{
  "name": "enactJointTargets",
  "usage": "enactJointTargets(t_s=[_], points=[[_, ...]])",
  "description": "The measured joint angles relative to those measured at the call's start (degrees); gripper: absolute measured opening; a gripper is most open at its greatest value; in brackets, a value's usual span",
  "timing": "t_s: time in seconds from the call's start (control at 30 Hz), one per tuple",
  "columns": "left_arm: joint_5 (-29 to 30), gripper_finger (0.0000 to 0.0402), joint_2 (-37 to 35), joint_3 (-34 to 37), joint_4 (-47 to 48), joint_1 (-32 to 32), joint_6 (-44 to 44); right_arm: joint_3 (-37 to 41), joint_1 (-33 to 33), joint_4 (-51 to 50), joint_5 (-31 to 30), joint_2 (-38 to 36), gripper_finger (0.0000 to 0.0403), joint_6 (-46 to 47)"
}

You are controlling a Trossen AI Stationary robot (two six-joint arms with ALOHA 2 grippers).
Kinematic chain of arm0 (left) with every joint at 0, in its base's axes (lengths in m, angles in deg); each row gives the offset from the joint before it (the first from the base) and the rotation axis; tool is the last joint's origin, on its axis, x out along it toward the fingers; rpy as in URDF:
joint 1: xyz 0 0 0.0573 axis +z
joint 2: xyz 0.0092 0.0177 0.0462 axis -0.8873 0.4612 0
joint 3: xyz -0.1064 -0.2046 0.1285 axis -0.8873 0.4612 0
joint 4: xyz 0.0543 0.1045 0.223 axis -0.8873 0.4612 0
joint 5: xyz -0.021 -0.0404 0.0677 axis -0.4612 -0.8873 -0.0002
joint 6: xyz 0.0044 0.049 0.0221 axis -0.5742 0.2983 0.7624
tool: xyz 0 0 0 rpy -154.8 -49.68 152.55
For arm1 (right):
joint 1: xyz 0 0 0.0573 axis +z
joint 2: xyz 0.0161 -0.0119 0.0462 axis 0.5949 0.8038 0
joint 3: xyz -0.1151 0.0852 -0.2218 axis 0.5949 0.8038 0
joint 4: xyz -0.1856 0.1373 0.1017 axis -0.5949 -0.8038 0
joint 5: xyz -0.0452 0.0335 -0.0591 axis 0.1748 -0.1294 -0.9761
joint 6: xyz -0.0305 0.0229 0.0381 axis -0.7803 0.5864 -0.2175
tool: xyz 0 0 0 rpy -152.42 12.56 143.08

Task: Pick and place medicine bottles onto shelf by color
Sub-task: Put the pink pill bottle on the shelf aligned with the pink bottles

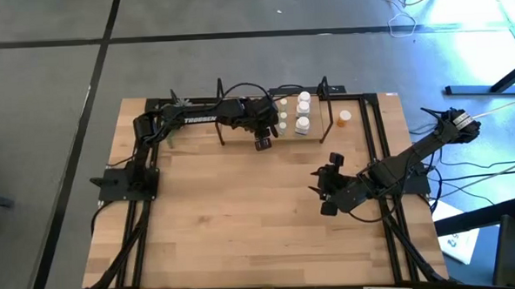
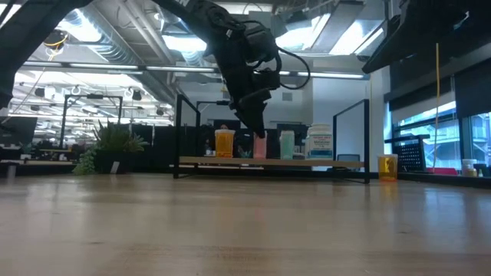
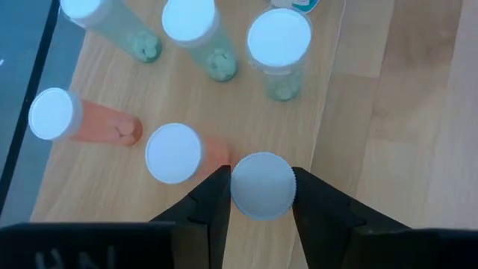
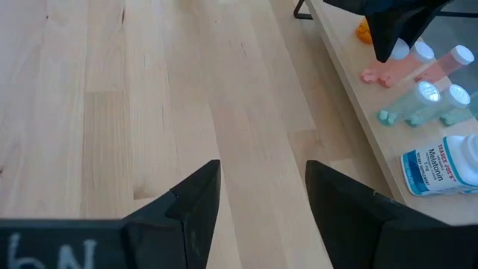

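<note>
The shelf [image 1: 240, 135] stands at the table's far side and carries several white-capped medicine bottles: orange ones [image 3: 173, 153], pale green ones [image 3: 280, 45] and three large white ones [image 2: 319, 142], all standing on their bases. My left gripper [image 3: 261, 196] is over the shelf's near edge, shut on one bottle's white cap [image 3: 261, 185]. The low view shows a pinkish-orange body [image 2: 259, 148] under its fingers. One more orange bottle [image 1: 345, 117] stands on the table to the right of the shelf. My right gripper [image 1: 318, 184] hangs open over bare table at the right. My left gripper pinches the round white cap by its rim [image 3: 233, 187] between its two fingers, one on each side. The fingers come slanting down from above. The bottle stands upright below them, and in the low view its base [image 2: 259, 156] is level with the shelf board.
Black metal frames [image 1: 325, 89] rise at both ends of the shelf. A neighbouring orange bottle stands close beside my left finger [image 3: 213, 217]. A green plant [image 2: 115, 146] shows beyond the table's far left. Bare wood lies between the shelf and the near edge [image 1: 244, 232].
</note>
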Motion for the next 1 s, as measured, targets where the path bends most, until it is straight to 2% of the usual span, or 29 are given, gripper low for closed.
enactJointTargets(t_s=[0.7, 0.9, 1.0], points=[[-1.66, 0.0123, -0.02, 0.0, -0.28, 0.02, -0.8, 0.0, 0.01, 0.07, 0.07, -0.02, 0.0198, -0.17], [0.53, 0.0128, -0.02, 0.0, -0.31, 0.0, -1.01, 0.0, 0.01, 0.09, 0.07, -0.02, 0.0198, -0.17], [-1.71, 0.0128, -0.02, 0.0, -0.31, 0.04, -1.09, 0.0, -0.01, 0.09, 0.07, -0.02, 0.0198, -0.17]])
